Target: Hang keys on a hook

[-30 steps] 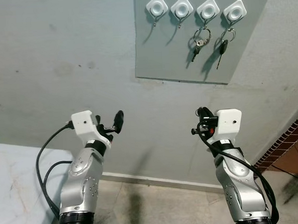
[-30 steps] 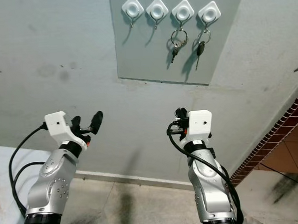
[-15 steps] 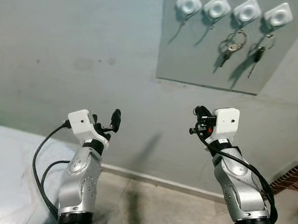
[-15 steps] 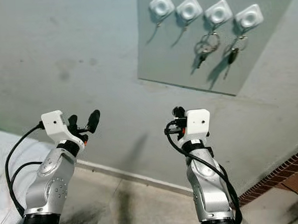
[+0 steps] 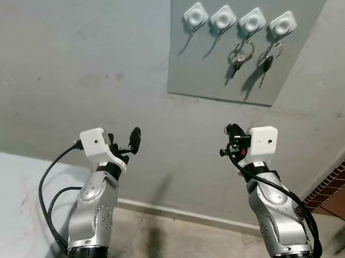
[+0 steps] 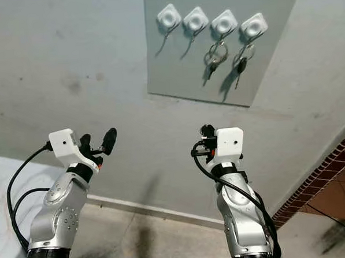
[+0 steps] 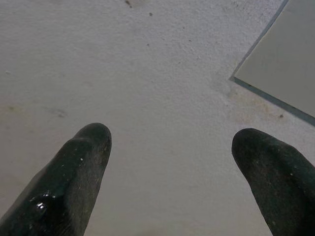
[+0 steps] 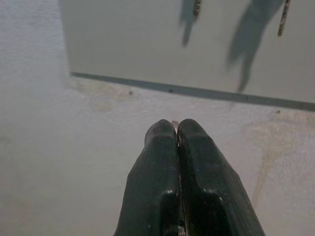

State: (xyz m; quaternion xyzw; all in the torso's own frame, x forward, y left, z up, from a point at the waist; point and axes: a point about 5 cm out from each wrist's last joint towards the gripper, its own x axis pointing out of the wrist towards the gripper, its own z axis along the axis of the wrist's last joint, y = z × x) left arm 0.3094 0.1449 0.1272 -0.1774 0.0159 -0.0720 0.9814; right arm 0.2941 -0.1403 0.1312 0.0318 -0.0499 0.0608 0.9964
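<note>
The left gripper (image 5: 132,141) is held up in front of the grey wall (image 5: 71,65), its jaws wide apart and holding nothing. The right gripper (image 5: 233,131) is up too, its jaws pressed together with a key held between them. High above, a grey board (image 5: 216,74) has four white square hooks (image 5: 239,22). The two left hooks are bare. A bunch of silver keys (image 5: 236,57) and one black key (image 5: 267,60) hang on the two right hooks. The hanging isn't done yet.

I stand in a home entryway: a grey wall (image 5: 71,65) carries a panel (image 5: 215,69) with key hooks (image 5: 239,22), keys (image 5: 237,59) hanging there.
</note>
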